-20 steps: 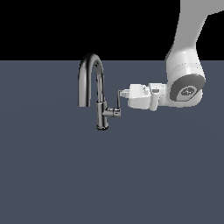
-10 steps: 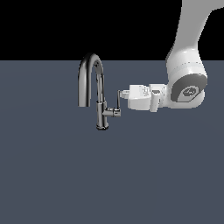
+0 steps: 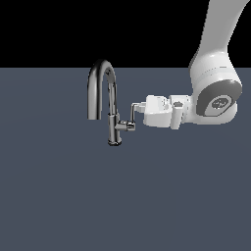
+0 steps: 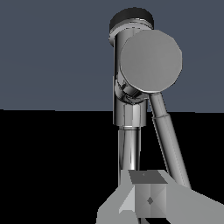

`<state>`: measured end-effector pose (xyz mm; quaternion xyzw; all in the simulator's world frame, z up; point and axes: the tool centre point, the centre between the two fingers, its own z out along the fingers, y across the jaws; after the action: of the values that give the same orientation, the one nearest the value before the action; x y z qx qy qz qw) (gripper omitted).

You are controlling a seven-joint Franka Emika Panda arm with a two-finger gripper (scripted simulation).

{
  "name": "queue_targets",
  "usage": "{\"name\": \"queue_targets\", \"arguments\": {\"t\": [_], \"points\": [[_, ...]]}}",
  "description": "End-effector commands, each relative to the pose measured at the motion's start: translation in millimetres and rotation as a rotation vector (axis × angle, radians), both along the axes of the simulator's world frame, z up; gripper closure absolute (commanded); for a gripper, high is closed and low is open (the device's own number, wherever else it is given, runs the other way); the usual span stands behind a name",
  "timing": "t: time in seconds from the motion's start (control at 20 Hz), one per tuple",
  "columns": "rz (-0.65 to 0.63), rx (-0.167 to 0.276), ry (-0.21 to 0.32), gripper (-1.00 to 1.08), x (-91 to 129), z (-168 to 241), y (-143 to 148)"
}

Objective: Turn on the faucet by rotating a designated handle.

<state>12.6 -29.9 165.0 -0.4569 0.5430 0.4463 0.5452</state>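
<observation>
Beside the faucet, the handle rises from its side stub, and the gripper has crept slightly closer to touch its tip; whether its fingers are spread cannot be told; rotation seems barely begun

Dark chrome faucet, chrome handle, white pincer, slate-blue floor
</observation>
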Motion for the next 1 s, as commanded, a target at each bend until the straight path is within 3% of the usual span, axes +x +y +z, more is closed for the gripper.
{"name": "queue_targets", "arguments": {"t": [0.0, 0.15, 0.25, 0.95], "points": [[0.012, 0.008, 0.002, 1.08, -11, 2, 6], [0.012, 0.008, 0.002, 1.08, -20, 3, 8], [-0.004, -0.001, -0.001, 1.08, -15, 2, 0], [0.011, 0.007, 0.002, 1.08, -68, -35, 16]]}}
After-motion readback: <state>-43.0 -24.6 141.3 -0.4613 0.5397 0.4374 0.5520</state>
